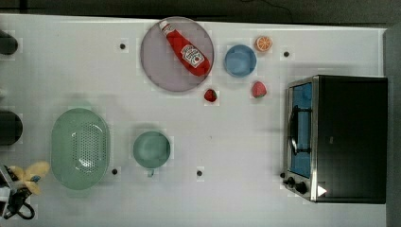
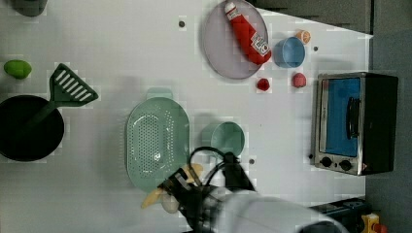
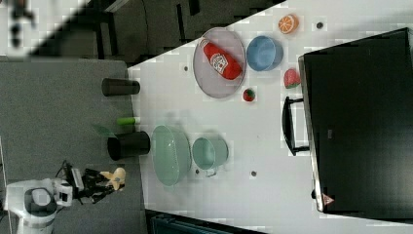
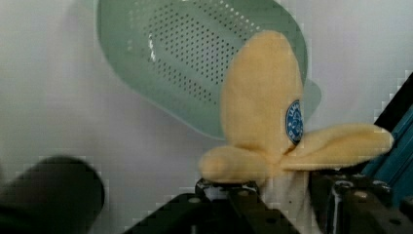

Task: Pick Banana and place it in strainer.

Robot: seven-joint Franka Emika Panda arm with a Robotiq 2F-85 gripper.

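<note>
The soft pale-yellow plush banana (image 4: 263, 112) with spread peel flaps is gripped at its base by the black tool (image 4: 272, 200), its long axis pointing away from the fingers toward the mint-green oval plastic strainer (image 4: 195, 58). The white arm (image 2: 262, 213) reaches in at the left view's bottom, holding the banana (image 2: 153, 198) beside the strainer's (image 2: 158, 141) rim over the white tabletop (image 2: 121, 48). The tool is partly closed on the fruit, which carries a round blue sticker.

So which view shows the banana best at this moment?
The wrist view: the banana is close and large, its peeled flaps and blue sticker clear, held in the gripper. The top view catches it small at the frame edge; the left view shows it partly hidden by the arm; the right view shows it tiny.
</note>
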